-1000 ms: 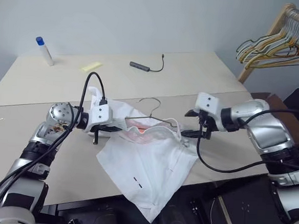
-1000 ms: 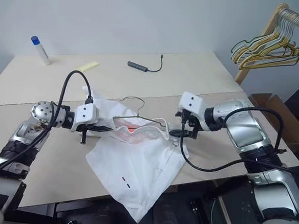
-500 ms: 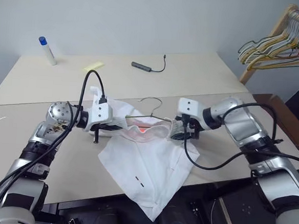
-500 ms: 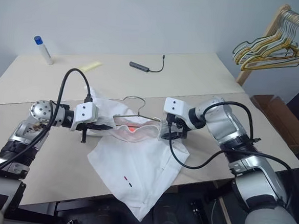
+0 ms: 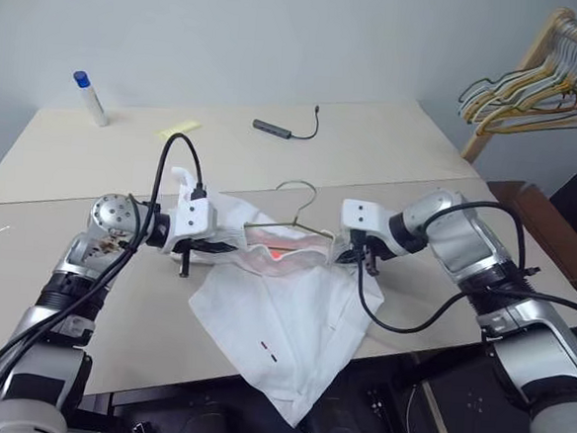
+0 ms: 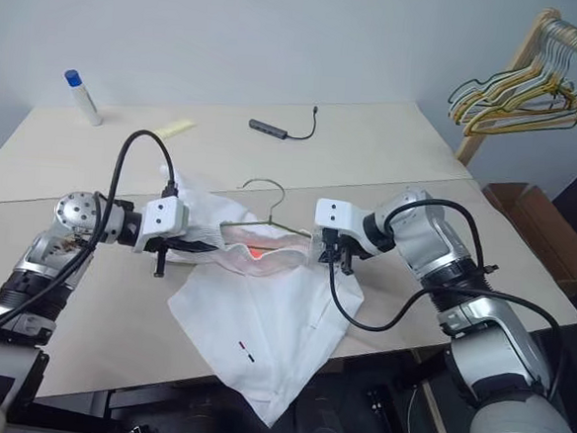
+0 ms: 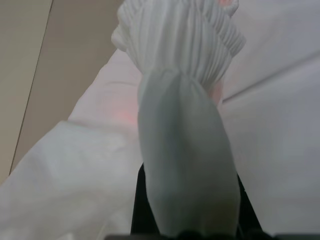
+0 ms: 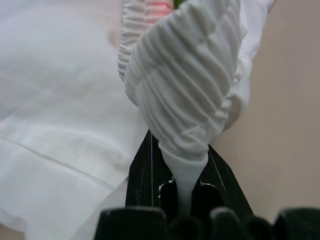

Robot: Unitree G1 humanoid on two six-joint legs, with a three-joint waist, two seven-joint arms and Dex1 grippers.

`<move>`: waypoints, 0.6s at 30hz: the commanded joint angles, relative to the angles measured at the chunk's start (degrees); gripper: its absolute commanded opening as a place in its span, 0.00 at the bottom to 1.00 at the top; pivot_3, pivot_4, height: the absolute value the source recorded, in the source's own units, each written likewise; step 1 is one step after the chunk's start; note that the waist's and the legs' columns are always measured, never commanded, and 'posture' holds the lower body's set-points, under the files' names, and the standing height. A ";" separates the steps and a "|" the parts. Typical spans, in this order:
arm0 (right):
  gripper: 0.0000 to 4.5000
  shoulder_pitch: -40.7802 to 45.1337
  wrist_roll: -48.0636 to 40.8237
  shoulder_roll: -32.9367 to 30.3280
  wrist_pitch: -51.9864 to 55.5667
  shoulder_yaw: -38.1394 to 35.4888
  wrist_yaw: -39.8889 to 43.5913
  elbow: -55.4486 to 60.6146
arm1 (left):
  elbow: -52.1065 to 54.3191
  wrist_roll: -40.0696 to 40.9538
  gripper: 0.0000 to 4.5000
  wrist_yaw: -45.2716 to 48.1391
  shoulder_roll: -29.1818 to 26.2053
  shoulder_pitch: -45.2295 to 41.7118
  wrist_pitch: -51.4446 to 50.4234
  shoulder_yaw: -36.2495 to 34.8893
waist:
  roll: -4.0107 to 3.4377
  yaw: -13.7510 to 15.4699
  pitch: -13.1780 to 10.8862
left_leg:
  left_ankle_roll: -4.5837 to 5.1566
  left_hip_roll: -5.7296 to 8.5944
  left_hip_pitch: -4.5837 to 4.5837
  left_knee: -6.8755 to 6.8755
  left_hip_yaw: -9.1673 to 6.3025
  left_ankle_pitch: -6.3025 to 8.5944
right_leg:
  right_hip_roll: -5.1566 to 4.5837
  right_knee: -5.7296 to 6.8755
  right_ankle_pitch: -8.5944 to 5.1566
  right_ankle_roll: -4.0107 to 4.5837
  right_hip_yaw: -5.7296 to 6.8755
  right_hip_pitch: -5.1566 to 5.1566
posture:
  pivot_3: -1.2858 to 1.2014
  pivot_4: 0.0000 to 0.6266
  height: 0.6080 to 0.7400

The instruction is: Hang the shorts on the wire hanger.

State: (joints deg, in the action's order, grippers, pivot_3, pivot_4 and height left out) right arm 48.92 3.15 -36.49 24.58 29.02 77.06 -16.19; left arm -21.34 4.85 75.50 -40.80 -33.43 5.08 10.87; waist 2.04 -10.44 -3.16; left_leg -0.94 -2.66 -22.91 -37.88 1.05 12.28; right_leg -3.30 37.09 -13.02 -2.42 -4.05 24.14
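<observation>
While L gripper (image 5: pixel 229 248) pinches shorts (image 5: pixel 291 326) waistband, R gripper (image 5: pixel 345 255) clamps opposite end; wire hanger (image 5: pixel 294 209) inside the waist opening.

Both arms are built of silver-grey metal segments with rounded, glossy shells and black joints between them. Each wrist carries a small white box with dark dots on its face. A thick black cable loops up over the left claw (image 5: pixel 199 253) from its wrist box, and another hangs in a loop below the right claw (image 5: pixel 349 256). The claw fingers are black.
</observation>
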 commanded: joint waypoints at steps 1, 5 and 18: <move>0.00 -0.77 -3.43 -1.54 3.77 -4.39 1.68 3.93 | 1.69 3.84 0.13 0.80 -0.16 -2.55 -0.41 -3.37 | 0.00 0.04 0.00 | 0.00 0.00 0.00 0.00 0.00 0.00 | 0.00 0.00 0.00 0.00 0.00 0.00 | 0.47 0.00 1.00; 0.00 -4.12 -7.56 -3.96 12.04 -8.79 1.24 9.51 | 0.35 8.39 0.38 -0.56 0.20 -4.49 -5.33 -7.71 | 0.00 0.28 0.00 | 0.00 0.00 -0.03 -0.02 -0.04 0.00 | -0.01 0.00 -0.01 -0.01 0.04 0.00 | 0.47 0.00 1.00; 0.00 -22.86 -21.03 -7.94 49.47 -37.14 -16.79 27.77 | 16.64 28.14 0.99 -22.08 7.66 -9.80 -30.24 -24.68 | 0.01 0.20 0.01 | 0.00 0.01 0.01 -0.03 -0.08 0.00 | -0.02 0.00 -0.18 -0.33 0.03 -0.06 | 0.45 0.01 1.00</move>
State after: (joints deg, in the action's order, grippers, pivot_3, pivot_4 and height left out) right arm 27.19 -15.61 -44.66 64.77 1.53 66.11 7.24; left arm -12.99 26.85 57.78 -34.55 -42.86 -19.10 -11.06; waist 2.06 -10.25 -3.15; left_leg -0.94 -2.65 -22.90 -37.90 0.96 12.28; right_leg -3.32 37.10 -13.20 -2.74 -4.02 24.08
